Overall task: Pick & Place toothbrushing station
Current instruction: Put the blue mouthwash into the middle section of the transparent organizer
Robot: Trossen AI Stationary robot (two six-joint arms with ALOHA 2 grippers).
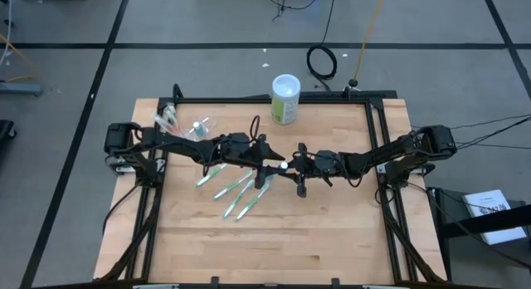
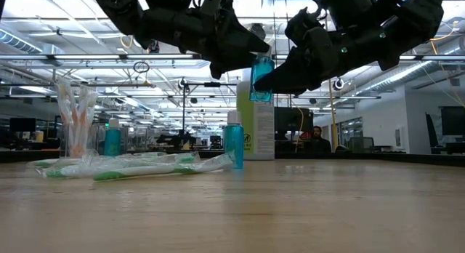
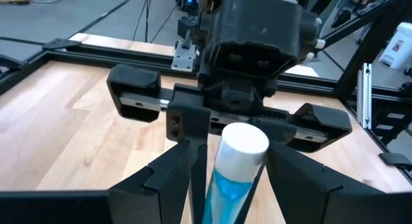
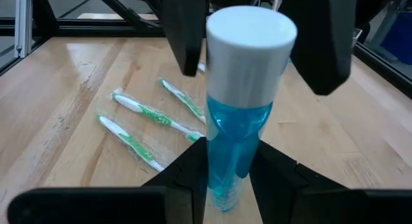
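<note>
While both my grippers meet mid-tabletop (image 1: 332,231), my right gripper (image 4: 233,185) pinches the teal tube (image 4: 239,130) low; my left gripper (image 3: 225,185) flanks it, spread. Light, stiff, slippery plastic, so grip the body, not the cap.

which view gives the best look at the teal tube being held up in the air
The right wrist view: the teal tube fills the frame, white cap up, base between the right gripper fingers. The left wrist view shows it nearly cap-on, the low view shows it small between both arms, and the high view shows only a white dot.
</note>
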